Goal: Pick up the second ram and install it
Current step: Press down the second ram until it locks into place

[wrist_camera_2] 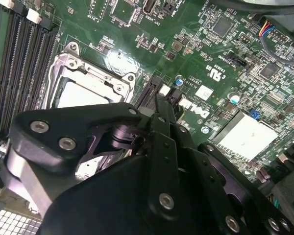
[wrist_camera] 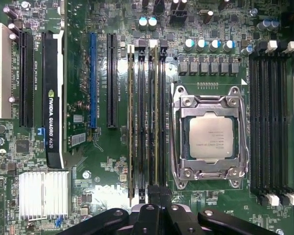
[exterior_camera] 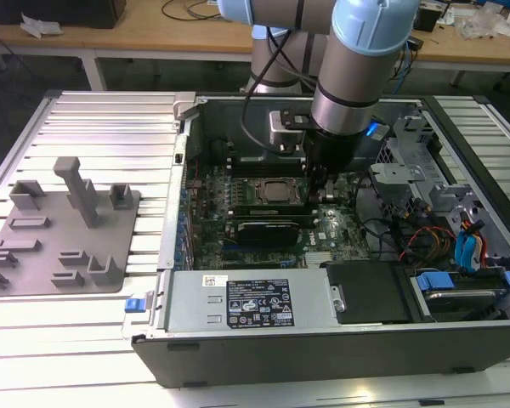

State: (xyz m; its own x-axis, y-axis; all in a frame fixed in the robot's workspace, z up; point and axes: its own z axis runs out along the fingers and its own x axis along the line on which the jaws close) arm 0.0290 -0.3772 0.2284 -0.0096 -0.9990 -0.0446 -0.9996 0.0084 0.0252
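The gripper [wrist_camera: 154,196], fingers closed on the second ram [wrist_camera: 154,112] at centre frame beside the processor socket [wrist_camera: 209,134], was judged liable to jam the stick if pressed tilted.

From my seat, the gripper [wrist_camera: 154,193] hides its own fingertips in the first wrist view — the black linkage runs off the picture's edge, so I cannot tell how the jaws stand. In the second wrist view the same linkage covers much of the processor socket [wrist_camera_2: 83,85]. In the exterior view the arm [exterior_camera: 344,93] blocks the board behind it, and the second ram [wrist_camera: 152,117] shows edge-on — I cannot judge whether it is seated.
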